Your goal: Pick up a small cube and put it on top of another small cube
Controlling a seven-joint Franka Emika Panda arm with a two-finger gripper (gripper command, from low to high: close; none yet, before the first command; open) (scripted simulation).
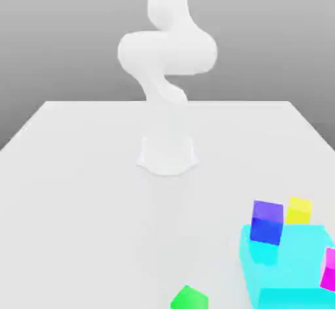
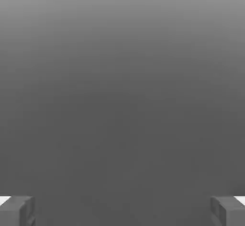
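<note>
**Nothing lifted yet**

The gripper [image 2: 122,210] is spread wide and holds nothing; its grey, blocky fingertips [image 2: 16,210] face a blank grey backdrop, far from every cube. The glossy green cube [image 1: 189,298] sits alone on the white table [image 1: 78,190], well apart from the blue cube [image 1: 266,222], which rests violet-topped on the large cyan block [image 1: 288,268]. Reach, grasp, carry and stacking all remain.

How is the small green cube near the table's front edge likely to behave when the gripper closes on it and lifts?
The green cube looks rigid with flat faces, so it should sit rather than roll. Its faces look glossy, so it may slip under a light or off-centre grip. It is small beside the cyan block, so probably light. The gripper fingers stand wide apart.
</note>
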